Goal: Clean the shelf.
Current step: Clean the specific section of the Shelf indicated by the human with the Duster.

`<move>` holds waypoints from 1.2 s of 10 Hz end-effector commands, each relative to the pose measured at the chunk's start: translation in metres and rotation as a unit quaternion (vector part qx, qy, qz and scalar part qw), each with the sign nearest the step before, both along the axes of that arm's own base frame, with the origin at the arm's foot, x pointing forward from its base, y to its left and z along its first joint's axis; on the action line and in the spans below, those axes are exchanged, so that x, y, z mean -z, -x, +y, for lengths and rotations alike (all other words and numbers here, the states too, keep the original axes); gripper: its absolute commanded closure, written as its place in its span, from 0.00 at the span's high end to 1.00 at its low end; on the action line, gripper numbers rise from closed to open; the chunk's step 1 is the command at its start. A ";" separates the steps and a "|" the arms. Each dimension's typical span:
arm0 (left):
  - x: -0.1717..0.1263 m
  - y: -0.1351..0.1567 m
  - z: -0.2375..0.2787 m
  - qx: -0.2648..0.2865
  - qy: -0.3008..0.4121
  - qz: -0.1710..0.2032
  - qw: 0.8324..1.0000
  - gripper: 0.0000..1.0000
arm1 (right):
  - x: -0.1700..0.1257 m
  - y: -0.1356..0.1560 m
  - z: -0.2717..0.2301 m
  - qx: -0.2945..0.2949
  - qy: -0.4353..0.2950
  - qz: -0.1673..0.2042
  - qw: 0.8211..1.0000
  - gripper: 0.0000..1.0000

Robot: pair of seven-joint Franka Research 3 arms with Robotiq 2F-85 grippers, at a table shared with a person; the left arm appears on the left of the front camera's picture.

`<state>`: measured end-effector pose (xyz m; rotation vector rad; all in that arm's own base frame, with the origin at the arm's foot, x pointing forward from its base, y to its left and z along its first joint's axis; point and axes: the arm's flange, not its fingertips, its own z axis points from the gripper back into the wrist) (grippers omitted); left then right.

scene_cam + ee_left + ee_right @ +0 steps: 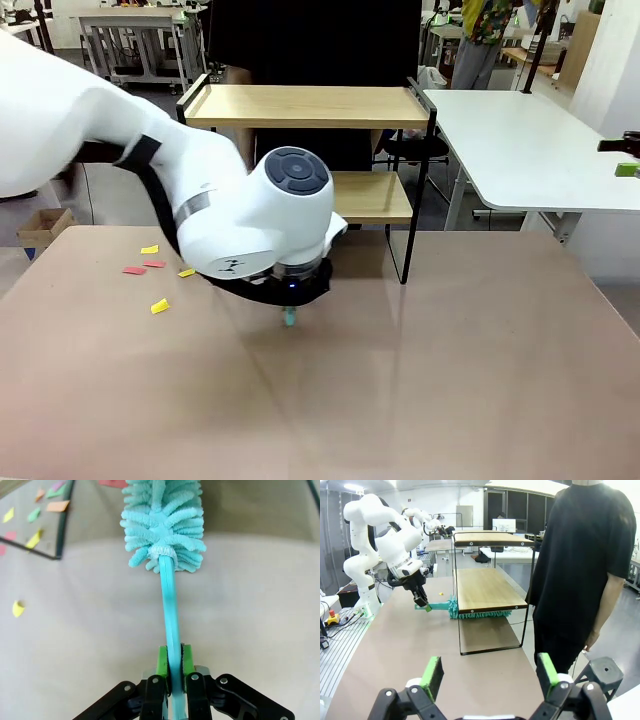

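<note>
The shelf (300,105) stands at the table's far edge, two light wooden boards on a thin black frame; the right wrist view shows its lower board (487,587) from the side. My left gripper (170,662) is shut on the thin handle of a teal fluffy duster (162,525). Seen from the right wrist, the duster head (480,613) lies along the lower board's edge, just beneath it, with the left gripper (424,605) beside the shelf's end. My right gripper (490,676) is open, holds nothing and stands well back from the shelf.
Yellow and red paper scraps (150,268) lie on the brown table left of the arm. More coloured scraps (35,515) show past the shelf's black leg (62,525). A person in a black shirt (580,570) stands behind the shelf.
</note>
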<state>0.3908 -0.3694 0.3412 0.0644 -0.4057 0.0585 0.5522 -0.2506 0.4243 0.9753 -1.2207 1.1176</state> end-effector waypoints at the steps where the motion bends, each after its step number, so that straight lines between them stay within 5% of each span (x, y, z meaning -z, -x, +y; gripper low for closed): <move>1: -0.005 0.010 0.034 -0.010 -0.021 0.011 1.000 0.13 | -0.003 -0.001 0.002 -0.001 0.000 -0.003 1.000 1.00; 6: -0.004 0.022 0.109 -0.054 -0.043 0.001 0.998 0.13 | -0.003 -0.001 0.002 -0.001 0.000 -0.003 1.000 1.00; 8: -0.009 0.023 0.114 -0.055 -0.033 -0.017 0.998 0.13 | -0.003 -0.001 0.002 -0.001 0.000 -0.003 1.000 1.00; 9: -0.015 0.026 0.102 -0.022 0.034 -0.029 0.999 0.13 | -0.003 -0.001 0.002 -0.001 0.000 -0.003 1.000 1.00; 10: -0.006 0.018 0.106 -0.046 -0.040 -0.013 0.998 0.13 | -0.003 -0.001 0.002 -0.001 0.000 -0.003 1.000 1.00; 12: -0.012 0.021 0.098 -0.035 -0.012 -0.024 0.999 0.13 | -0.003 -0.001 0.002 -0.001 0.000 -0.003 1.000 1.00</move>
